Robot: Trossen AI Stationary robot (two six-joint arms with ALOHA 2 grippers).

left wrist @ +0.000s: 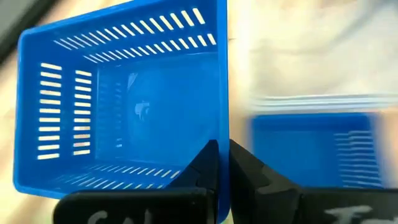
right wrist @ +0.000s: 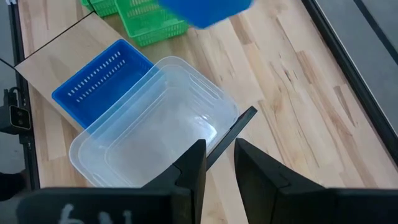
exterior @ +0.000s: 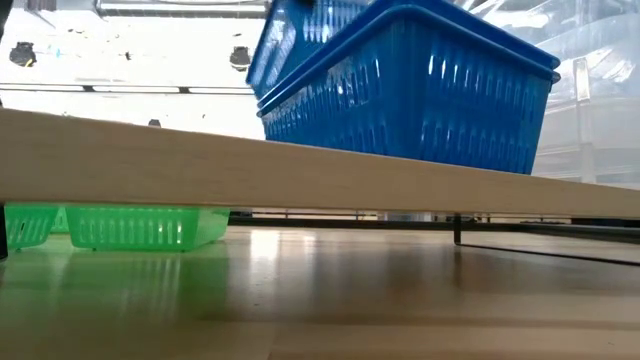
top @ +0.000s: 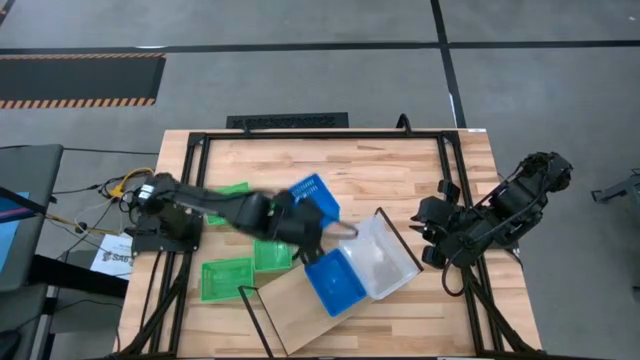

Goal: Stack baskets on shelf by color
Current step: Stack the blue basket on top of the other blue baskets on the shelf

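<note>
My left gripper (top: 322, 222) is shut on a blue basket (top: 312, 194), which it carries over the table's middle; that basket also shows in the right wrist view as a blue basket (right wrist: 205, 9). A second blue basket (top: 335, 281) sits on the light-wood shelf (top: 290, 305), with a clear basket (top: 388, 256) beside it on the shelf's right end. Three green baskets (top: 228, 278) (top: 272, 255) (top: 236, 189) rest on the table to the left. My right gripper (right wrist: 217, 163) is mostly shut, holds nothing, and waits to the right of the clear basket (right wrist: 155, 134). My left gripper holds the blue basket by one side wall at its rim (left wrist: 222, 134). One finger (left wrist: 208, 163) is inside the basket and the other finger (left wrist: 245, 169) is outside, so the wall is pinched between them. The basket is lifted clear of the table.
Black wire frames (top: 400, 235) stand at the shelf's ends. A black metal frame (top: 195, 150) runs around the tabletop. In the low view the shelf plank (exterior: 200, 165) spans the picture, with blue baskets (exterior: 420, 95) on it and a green basket (exterior: 140, 226) behind, under it.
</note>
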